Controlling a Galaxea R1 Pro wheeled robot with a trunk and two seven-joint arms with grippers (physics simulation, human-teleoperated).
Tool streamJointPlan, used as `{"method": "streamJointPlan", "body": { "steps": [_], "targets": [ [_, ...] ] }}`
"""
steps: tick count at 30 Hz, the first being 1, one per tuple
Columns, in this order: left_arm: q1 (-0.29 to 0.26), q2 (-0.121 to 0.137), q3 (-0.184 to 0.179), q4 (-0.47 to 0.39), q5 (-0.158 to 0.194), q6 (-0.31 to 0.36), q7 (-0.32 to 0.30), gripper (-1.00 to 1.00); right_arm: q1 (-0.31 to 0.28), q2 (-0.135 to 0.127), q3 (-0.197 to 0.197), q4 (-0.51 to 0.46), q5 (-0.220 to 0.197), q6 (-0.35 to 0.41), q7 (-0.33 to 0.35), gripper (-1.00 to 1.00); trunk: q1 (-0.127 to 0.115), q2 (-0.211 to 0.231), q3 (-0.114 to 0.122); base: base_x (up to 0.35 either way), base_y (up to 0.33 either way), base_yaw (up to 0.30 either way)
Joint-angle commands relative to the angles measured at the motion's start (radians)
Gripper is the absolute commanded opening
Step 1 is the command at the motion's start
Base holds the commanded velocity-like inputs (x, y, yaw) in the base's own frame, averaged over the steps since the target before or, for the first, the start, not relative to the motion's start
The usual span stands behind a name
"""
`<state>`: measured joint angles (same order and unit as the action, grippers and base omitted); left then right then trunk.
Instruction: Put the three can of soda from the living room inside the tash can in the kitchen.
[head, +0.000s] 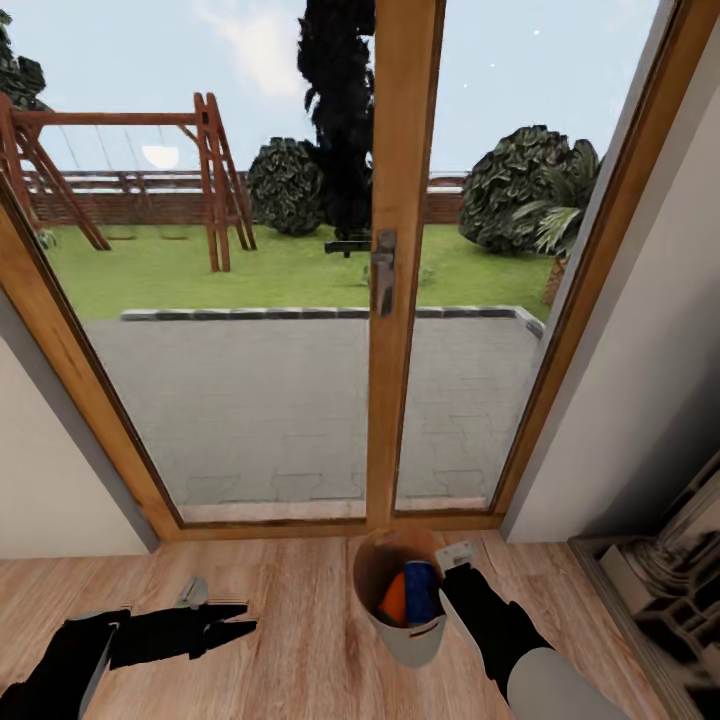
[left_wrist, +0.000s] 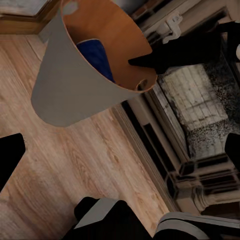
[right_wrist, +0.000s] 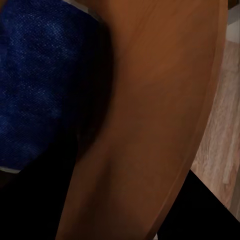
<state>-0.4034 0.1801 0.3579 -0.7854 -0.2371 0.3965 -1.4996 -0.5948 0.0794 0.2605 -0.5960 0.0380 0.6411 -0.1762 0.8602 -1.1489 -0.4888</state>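
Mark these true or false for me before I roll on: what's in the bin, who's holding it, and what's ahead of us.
1. The trash can holds a blue can and an orange can. True.
2. The left gripper grips the bin's rim. False: the right gripper is at the rim; the left hangs apart over the wood floor.
3. The bin stands upright. False: it is tilted.
4. Wood-framed glass doors stand ahead, a swing set outside. True.
5. The doors are open. False: they are closed.
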Motion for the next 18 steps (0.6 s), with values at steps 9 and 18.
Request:
{"method": "streamJointPlan", "body": {
  "steps": [9,18],
  "targets": [
    [0.000,0.023,0.052,0.128,-0.002,-0.179,-0.006,1.00,-0.001,-0.001,-0.003,-0.004,-0.001,-0.074,0.007,-1.00,0.000,0.000,0.000,0.000,0.000,0.000],
    [0.000,0.030,0.082,0.151,0.003,-0.255,-0.010,1.00,0.000,-0.007,-0.004,-0.004,-0.002,-0.181,0.015,-1.00,0.000,0.000,0.000,0.000,0.000,0.000]
  ]
}}
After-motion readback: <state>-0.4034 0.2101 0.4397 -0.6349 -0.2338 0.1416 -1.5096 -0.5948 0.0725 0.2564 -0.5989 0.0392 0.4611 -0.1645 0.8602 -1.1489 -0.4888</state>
